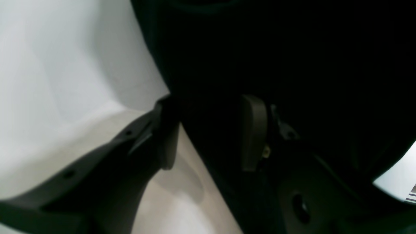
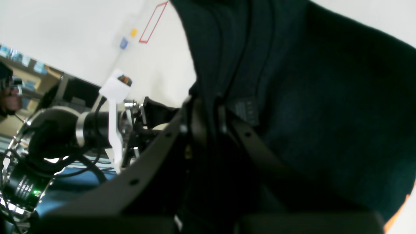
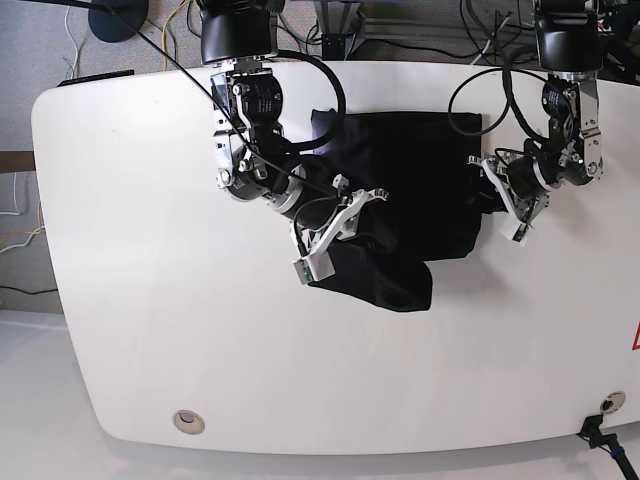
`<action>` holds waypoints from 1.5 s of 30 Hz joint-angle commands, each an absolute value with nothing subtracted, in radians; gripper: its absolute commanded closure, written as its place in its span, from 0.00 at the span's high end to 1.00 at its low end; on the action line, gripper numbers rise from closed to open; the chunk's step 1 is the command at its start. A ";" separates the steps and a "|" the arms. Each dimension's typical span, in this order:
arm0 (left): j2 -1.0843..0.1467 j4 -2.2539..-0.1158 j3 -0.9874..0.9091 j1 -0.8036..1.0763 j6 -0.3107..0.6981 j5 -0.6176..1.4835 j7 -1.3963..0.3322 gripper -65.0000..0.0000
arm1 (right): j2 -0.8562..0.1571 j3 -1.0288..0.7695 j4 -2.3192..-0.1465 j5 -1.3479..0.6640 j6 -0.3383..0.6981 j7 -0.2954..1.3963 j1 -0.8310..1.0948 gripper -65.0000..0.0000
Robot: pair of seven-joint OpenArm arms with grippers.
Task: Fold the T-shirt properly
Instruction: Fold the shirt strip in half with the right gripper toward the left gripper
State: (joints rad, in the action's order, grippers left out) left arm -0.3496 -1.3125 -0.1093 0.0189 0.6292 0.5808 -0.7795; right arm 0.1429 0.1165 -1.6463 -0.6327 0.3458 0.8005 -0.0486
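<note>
The black T-shirt (image 3: 405, 200) was lying on the white table (image 3: 150, 300), up toward the far edge and a bit right of the middle, already doubled over into a lumpy block with one flap spilling out toward the near edge.

The right gripper (image 2: 208, 113) was clamped tight on a bunched fold of the cloth, lifting that side a little. The left gripper (image 1: 208, 136) had its fingers spread apart at the shirt's right-hand edge, dark fabric lying between them but nothing pinched.

Handling-wise I'd guess this thing was light, floppy and totally shapeless: it sags and wrinkles wherever it isn't supported, so it probably drags along instead of lifting flat. Best bet for a grab looked like a hem or a corner through all the layers, not the middle of the panel.

Labels: there was a small dark tag (image 2: 246, 110) sewn in right by the right gripper, but too blurry to read. A sliver of orange print (image 2: 395, 217) showed at one edge.
</note>
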 commanded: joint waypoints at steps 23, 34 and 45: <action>-0.380 -1.316 -0.107 0.015 0.613 0.529 -0.842 0.42 | -0.097 0.403 -1.732 -0.410 0.176 0.671 -0.151 0.58; -0.421 -1.527 -0.111 0.022 0.613 0.532 -0.848 0.42 | -0.205 0.300 -1.850 -0.197 0.177 0.671 0.048 0.58; -0.424 -1.721 -0.136 0.018 0.613 0.532 -0.883 0.42 | -0.035 0.472 -1.856 -0.189 0.177 0.671 0.097 0.58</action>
State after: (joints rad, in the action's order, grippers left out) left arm -0.4084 -1.6737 -0.1299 0.0322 0.6098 0.5152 -0.8989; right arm -0.0555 0.4553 -1.8584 -0.1848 0.1757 0.6949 0.1165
